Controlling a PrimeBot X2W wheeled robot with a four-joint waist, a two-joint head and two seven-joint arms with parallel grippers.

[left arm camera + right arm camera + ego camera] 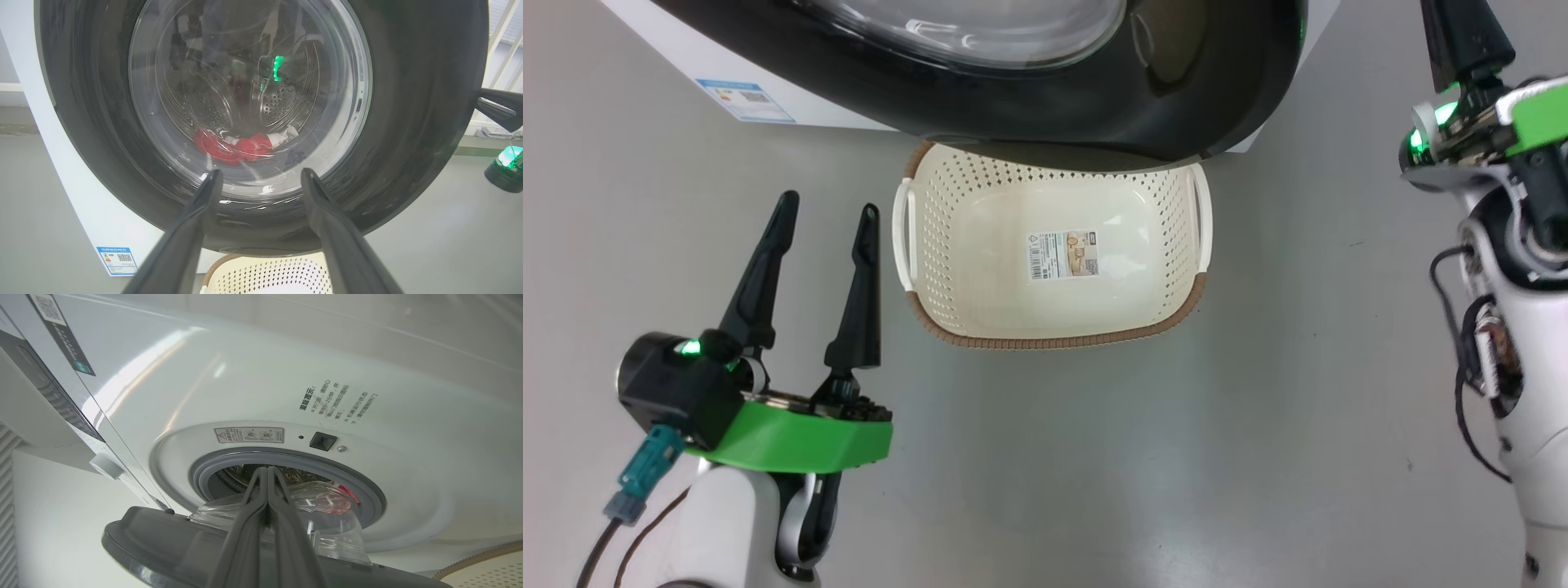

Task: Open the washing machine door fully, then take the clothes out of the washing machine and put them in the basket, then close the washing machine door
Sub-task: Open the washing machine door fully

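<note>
The washing machine door [1094,106] with its black rim stands ajar over the basket [1045,339]. In the right wrist view the door [171,539] has swung away from the grey gasket of the washing machine [286,375]. The red clothes [237,147] lie in the drum behind the glass and also show as the clothes [341,496] through the bowl. My left gripper [829,204] is open and empty, left of the basket, facing the door [408,122]. My right gripper [265,469] is shut with nothing in it, at the door's right edge [1458,33].
The cream basket [265,273] sits empty on the grey floor right below the door. The white machine body [686,57] carries a blue label [745,100] at the left. A latch hole [322,441] sits above the gasket. Open floor lies on both sides.
</note>
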